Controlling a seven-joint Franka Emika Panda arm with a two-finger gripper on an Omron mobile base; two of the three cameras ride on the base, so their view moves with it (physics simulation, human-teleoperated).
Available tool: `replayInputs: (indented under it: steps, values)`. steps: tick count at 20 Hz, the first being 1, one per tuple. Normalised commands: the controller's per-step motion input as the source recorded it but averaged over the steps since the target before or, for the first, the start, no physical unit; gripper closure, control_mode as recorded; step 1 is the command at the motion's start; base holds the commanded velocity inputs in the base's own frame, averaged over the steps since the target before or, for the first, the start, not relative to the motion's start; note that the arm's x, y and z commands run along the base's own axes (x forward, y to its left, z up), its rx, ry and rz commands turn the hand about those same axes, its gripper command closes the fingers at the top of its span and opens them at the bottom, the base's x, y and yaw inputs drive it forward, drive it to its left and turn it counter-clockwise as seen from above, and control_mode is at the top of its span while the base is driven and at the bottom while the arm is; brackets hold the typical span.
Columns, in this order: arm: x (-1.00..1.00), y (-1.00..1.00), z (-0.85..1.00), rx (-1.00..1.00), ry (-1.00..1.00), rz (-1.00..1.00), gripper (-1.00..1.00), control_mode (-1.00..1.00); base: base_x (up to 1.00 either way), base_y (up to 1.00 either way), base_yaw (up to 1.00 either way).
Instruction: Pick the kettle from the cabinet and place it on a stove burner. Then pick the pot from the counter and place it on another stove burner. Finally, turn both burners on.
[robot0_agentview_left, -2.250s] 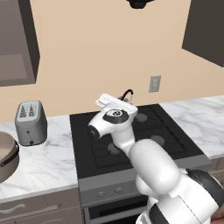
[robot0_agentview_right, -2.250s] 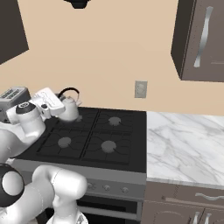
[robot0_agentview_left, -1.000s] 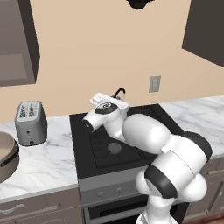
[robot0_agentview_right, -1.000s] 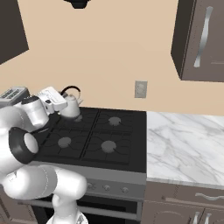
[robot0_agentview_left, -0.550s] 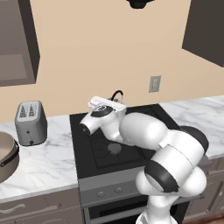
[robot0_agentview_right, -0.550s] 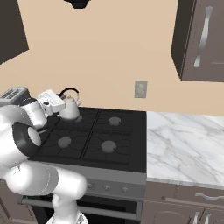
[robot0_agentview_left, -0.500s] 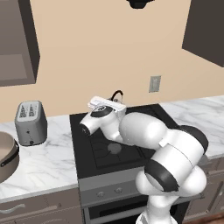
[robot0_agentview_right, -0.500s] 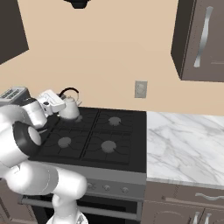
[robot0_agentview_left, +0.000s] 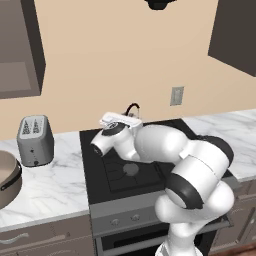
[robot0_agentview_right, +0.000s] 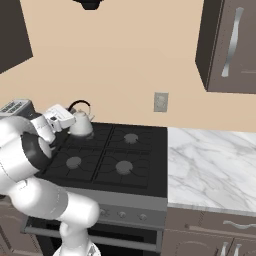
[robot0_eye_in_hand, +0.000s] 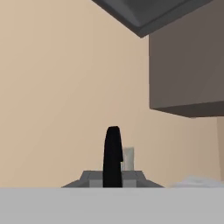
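Four burners (robot0_agentview_right: 116, 167) sit under black grates on the cooktop (robot0_agentview_right: 150, 165), and the kettle (robot0_agentview_right: 80, 124) stands on the far left one, close to the beige wall. Just left of it the gripper (robot0_agentview_right: 64, 119) is closed on the kettle's arched black handle (robot0_eye_in_hand: 112, 156). Left of the cooktop, a grey toaster (robot0_agentview_left: 35, 139) stands on the counter (robot0_agentview_left: 45, 187), and the pot (robot0_agentview_left: 7, 177) sits nearer at the left edge, its inside hidden. A cabinet (robot0_agentview_right: 230, 45) hangs at the far right.

Kettle (robot0_agentview_right: 80, 124) on rear burner; pot (robot0_agentview_left: 7, 177) left of toaster (robot0_agentview_left: 34, 139).
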Motion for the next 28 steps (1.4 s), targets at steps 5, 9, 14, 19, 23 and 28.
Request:
replayInputs:
  steps: [5, 9, 14, 19, 23, 28]
  values:
    - [0.05, 0.04, -0.2, -0.01, -0.05, 0.0, 1.0, -1.0, 0.0, 0.0, 0.0]
    - [0.05, 0.09, -0.18, 0.0, -0.04, 0.0, 1.0, -1.0, 0.0, 0.0, 0.0]
    - [0.13, 0.08, -0.21, 0.0, -0.03, 0.0, 1.0, -1.0, 0.0, 0.0, 0.0]
    - [0.2, 0.02, -0.18, -0.01, -0.03, 0.0, 1.0, -1.0, 0.0, 0.0, 0.0]
    - [0.17, 0.0, -0.21, 0.0, -0.03, 0.0, 1.0, -1.0, 0.0, 0.0, 0.0]
    - [0.13, 0.01, -0.2, 0.0, -0.04, 0.0, 1.0, -1.0, 0.0, 0.0, 0.0]
